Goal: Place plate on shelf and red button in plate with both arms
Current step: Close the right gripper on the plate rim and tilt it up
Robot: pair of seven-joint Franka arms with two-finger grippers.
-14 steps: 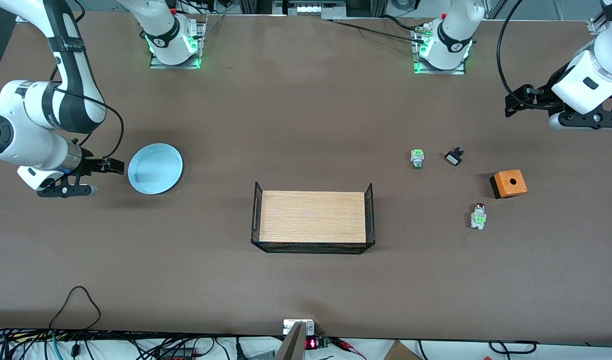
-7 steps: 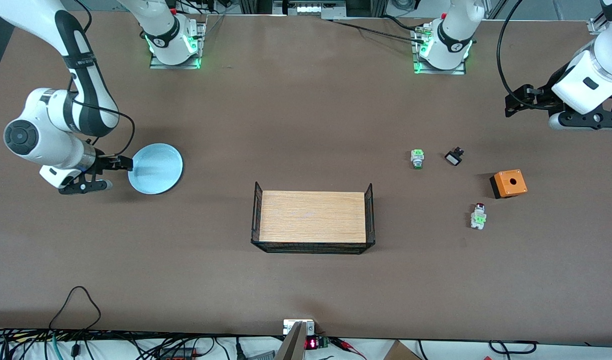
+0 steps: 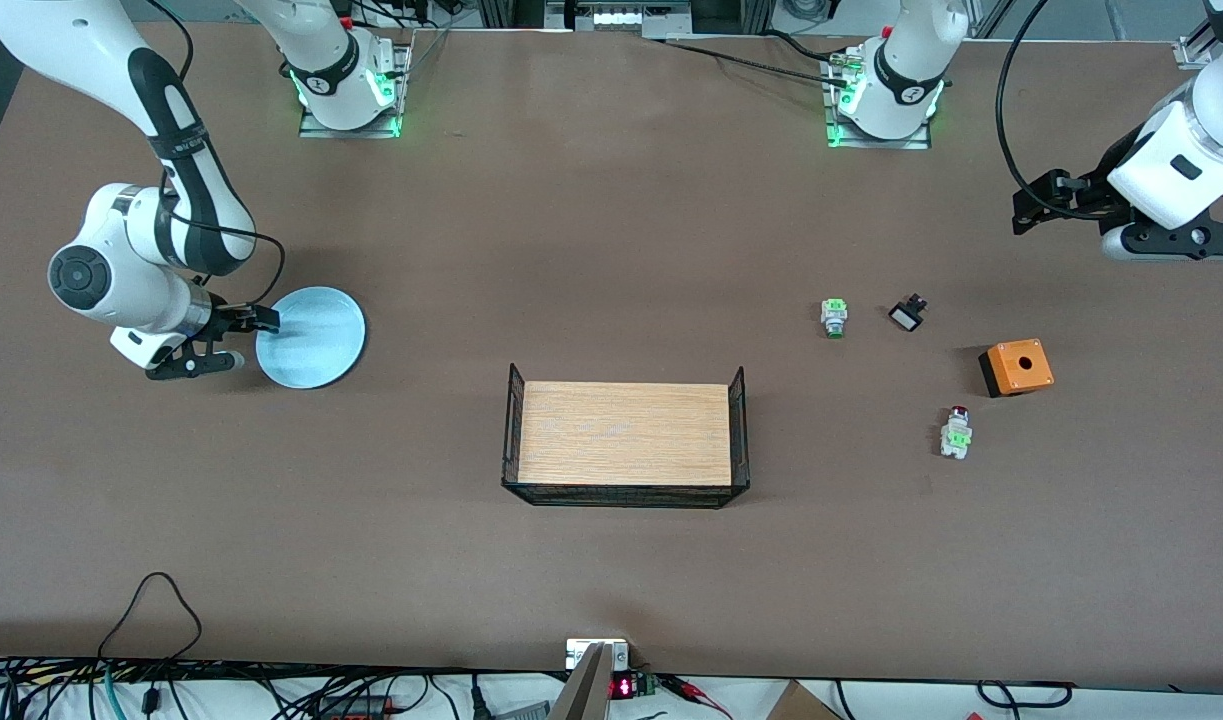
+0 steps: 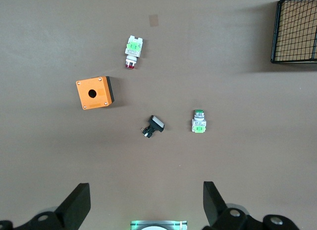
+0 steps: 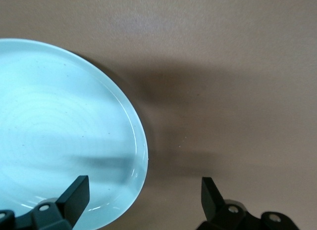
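The pale blue plate [image 3: 311, 337] lies toward the right arm's end of the table. My right gripper [image 3: 243, 340] is open and low at the plate's outer edge. In the right wrist view the plate [image 5: 59, 136] fills one side and the right gripper [image 5: 143, 200] straddles its rim, one finger over the plate and one over bare table. The red button [image 3: 956, 433] lies on its side toward the left arm's end, nearer the front camera than the orange box. My left gripper [image 3: 1066, 225] hangs open and high there. The left wrist view looks down past that gripper [image 4: 146, 205] on the red button [image 4: 132, 51].
A wire basket with a wooden floor [image 3: 739, 430] stands mid-table. Beside the red button lie an orange box with a hole [image 3: 1016, 367], a green-capped switch [image 3: 834, 317] and a small black switch [image 3: 907, 314]. Cables run along the table edge nearest the front camera.
My right arm has swung in toward the plate, bringing its open gripper from beside the plate to over its rim. The left arm has hardly moved.
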